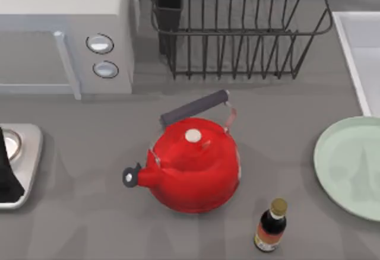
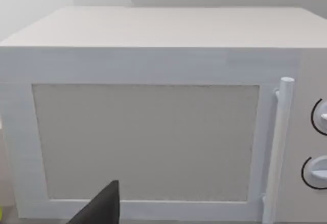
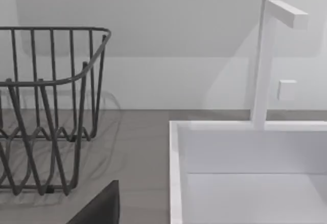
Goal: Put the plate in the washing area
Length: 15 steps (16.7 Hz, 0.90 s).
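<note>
Plate [image 1: 350, 168], pale mint green and glossy, lies flat on the grey worktop [image 1: 83, 224] at the right edge of the top view, partly cut off by the frame. It sits well to the right of the red kettle [image 1: 193, 165] and apart from it. Nothing rests on the plate and no gripper touches it.

Washing area [image 1: 359, 52], a white basin with a raised pale rim, lies beyond the plate, further from the kettle's side of the worktop and just right of the black wire dish rack [image 1: 237, 28]. In the right wrist view the basin [image 3: 245, 168] shows a recessed smooth interior, with a white tap [image 3: 271, 55] standing at its back rim and the rack [image 3: 48, 106] beside it.

A small dark sauce bottle [image 1: 271, 225] with a gold cap stands upright near the kettle, between kettle and plate. Left of the rack, behind the kettle, stands a white microwave [image 1: 65, 34] with two round dials; the left wrist view faces its door [image 2: 148, 142] and handle. A silver stove plate [image 1: 21, 165] lies at the left edge.

A dark sliver of the left gripper [image 2: 99, 208] and of the right gripper [image 3: 99, 206] shows in each wrist view; whether either is open or closed cannot be told.
</note>
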Each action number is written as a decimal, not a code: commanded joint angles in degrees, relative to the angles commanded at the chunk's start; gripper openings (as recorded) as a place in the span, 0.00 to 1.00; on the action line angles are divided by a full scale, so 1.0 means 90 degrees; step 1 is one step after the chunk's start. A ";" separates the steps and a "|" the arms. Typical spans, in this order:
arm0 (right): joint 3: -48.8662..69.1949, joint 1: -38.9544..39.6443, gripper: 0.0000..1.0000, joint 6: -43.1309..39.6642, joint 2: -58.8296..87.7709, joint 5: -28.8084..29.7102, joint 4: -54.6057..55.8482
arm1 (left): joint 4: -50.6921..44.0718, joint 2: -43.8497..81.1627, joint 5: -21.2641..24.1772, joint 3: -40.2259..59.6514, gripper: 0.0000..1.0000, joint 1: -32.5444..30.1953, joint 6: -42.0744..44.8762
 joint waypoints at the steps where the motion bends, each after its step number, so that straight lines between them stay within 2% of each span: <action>1: 0.0000 0.0000 1.00 0.0000 0.0000 0.0000 0.0000 | 0.0000 0.0000 0.0000 0.0000 1.00 0.0000 0.0000; 15: 0.0065 0.0018 1.00 0.0019 0.0068 0.0000 -0.0052 | 0.0000 0.0000 0.0000 0.0000 1.00 0.0000 0.0000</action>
